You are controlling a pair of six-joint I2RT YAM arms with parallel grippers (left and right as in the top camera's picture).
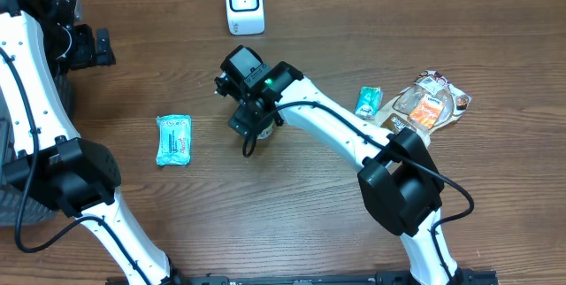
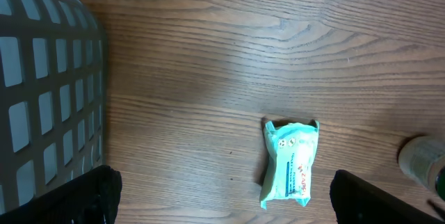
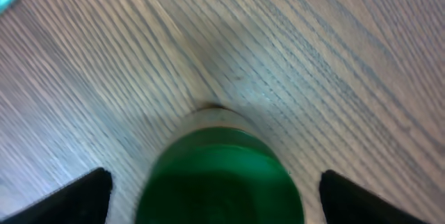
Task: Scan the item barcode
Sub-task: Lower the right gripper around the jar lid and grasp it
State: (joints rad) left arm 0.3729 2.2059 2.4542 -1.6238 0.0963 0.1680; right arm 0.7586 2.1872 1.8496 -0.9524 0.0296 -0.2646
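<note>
- Right gripper (image 3: pixel 212 195) wide open, straddling a green-capped bottle (image 3: pixel 219 165) mid-table, not clamping it.
- Left gripper (image 2: pixel 233 200) wide open, empty, near the table's left edge.

The overhead camera looks straight down from high up on the whole wooden table (image 1: pixel 265 223), the left wrist camera looks down from mid-height and shares the teal packet (image 2: pixel 290 161) with it, and the right wrist camera hangs very close above a green-capped bottle (image 3: pixel 222 175), which also shows at the right edge of the left wrist view.
</note>
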